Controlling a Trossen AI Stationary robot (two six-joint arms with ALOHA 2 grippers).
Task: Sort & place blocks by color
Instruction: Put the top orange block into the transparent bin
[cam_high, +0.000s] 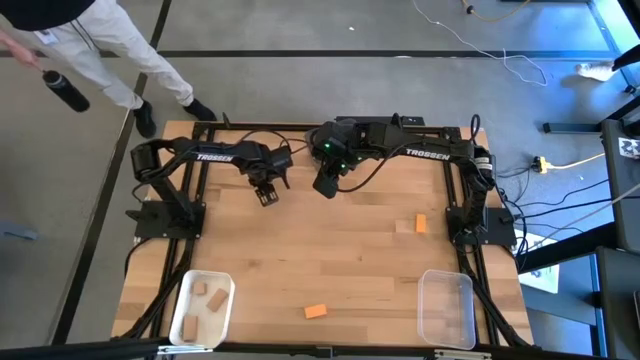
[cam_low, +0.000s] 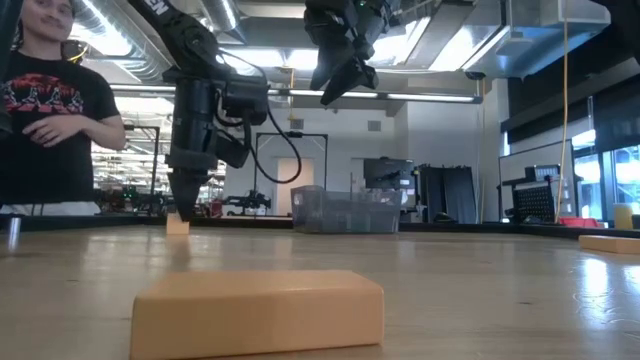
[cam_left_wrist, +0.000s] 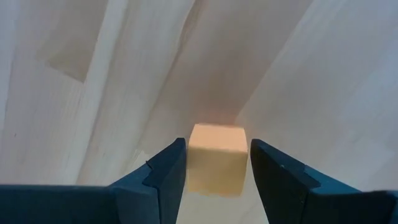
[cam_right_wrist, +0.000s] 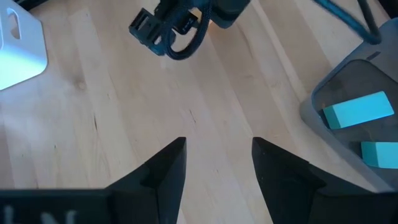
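A: Fingers of the left gripper (cam_left_wrist: 217, 165) stood on either side of a tan block (cam_left_wrist: 216, 157), didn't they?

B: They did. The block sat on the table (cam_high: 340, 260) directly between the two fingers, which were part open. Whether the pads actually pressed its sides, I could not tell. From the low camera that gripper (cam_low: 183, 208) pointed straight down, with the block (cam_low: 178, 226) at its tip, down on the wood.

A: And the right gripper (cam_right_wrist: 217, 165)?

B: It hung well above the table, fingers part open, holding nothing. From above it (cam_high: 327, 185) was just beside the left gripper (cam_high: 266, 194), level with it.

A: Where were the other blocks?

B: Two orange ones lay on the open table: one orange block (cam_high: 421, 223) was beyond the right gripper toward the right arm's side, the other orange block (cam_high: 316, 312) well apart from both grippers, near the table's front edge. Three tan pieces (cam_high: 202, 304) lay inside the white bin (cam_high: 183, 315), at the front corner on the left arm's side, far from the left gripper.

A: Any teal ones?

B: Two teal blocks (cam_right_wrist: 357, 112) showed in the right wrist camera, lying side by side in a grey bin (cam_right_wrist: 317, 102). A clear bin (cam_high: 446, 310) stood at the front corner on the right arm's side, well away from the right gripper.

A: Anyone about?

B: A person (cam_low: 45, 110) stood beyond the table, behind the left arm.
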